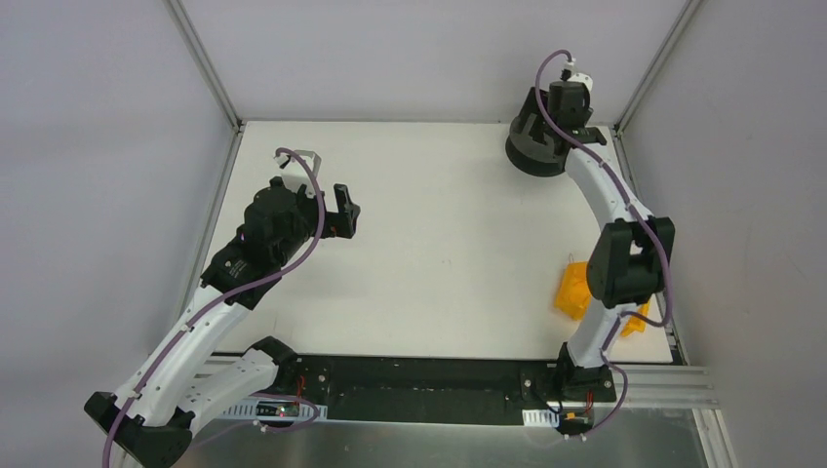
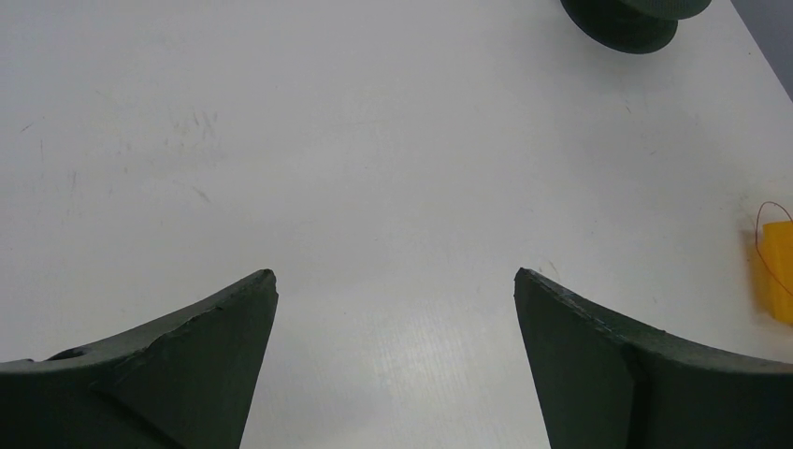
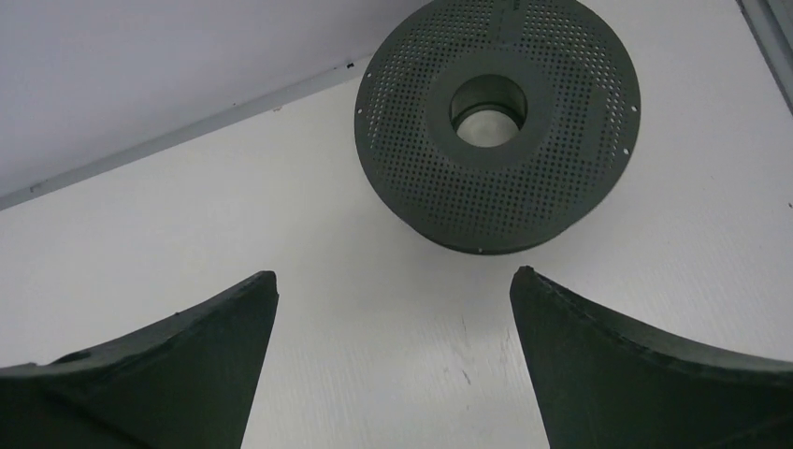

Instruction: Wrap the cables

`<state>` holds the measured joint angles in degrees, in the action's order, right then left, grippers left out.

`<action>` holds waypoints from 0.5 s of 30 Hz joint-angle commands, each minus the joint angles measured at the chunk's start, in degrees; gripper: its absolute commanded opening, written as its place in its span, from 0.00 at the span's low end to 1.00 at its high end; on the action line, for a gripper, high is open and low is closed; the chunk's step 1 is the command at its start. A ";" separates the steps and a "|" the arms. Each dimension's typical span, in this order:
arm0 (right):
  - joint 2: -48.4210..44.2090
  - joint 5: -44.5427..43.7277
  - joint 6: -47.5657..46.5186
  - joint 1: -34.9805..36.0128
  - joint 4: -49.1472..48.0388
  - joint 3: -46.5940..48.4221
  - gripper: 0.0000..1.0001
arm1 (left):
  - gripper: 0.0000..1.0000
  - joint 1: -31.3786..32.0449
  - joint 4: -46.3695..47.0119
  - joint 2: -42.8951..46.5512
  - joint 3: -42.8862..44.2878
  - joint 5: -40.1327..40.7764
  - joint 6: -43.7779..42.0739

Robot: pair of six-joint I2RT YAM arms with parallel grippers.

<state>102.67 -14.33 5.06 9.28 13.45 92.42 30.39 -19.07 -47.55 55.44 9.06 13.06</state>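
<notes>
Two grippers, left (image 2: 395, 276) and right (image 3: 393, 276), both spread wide and empty. One spool (image 3: 561, 168) lies flat in the far right corner, just ahead of the right gripper. One cable (image 2: 771, 203) loops at one yellow bin (image 2: 776, 271), well apart from the spool.

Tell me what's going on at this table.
Wrapping has not started, and nothing is held. The right gripper is open and faces the dark spool at the far right corner of the table. The left gripper is open over a bare part of the table. The thin wire shows by a yellow bin at the right edge, untouched.
</notes>
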 commanded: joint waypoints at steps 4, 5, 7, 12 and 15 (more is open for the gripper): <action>15.54 8.76 -2.45 -5.78 4.77 16.32 0.99 | 0.97 0.28 1.73 0.05 0.67 -2.14 0.06; 17.32 9.96 -2.39 -6.37 5.29 18.54 0.99 | 0.97 0.30 1.70 0.03 0.61 -2.23 -0.03; 20.63 11.77 -2.35 -7.09 5.02 21.61 0.99 | 0.97 0.27 1.69 0.07 0.55 -1.61 -0.29; 25.68 13.49 -3.26 -7.26 -1.11 23.63 0.99 | 0.97 0.29 1.76 0.34 0.38 -1.10 -0.66; 30.06 10.04 -2.44 -7.34 -1.37 27.37 0.99 | 0.97 0.29 1.68 -0.30 0.58 -1.34 -0.82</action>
<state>129.40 -3.46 2.92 1.39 15.64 113.45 30.39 -19.09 -47.59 55.44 7.94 13.02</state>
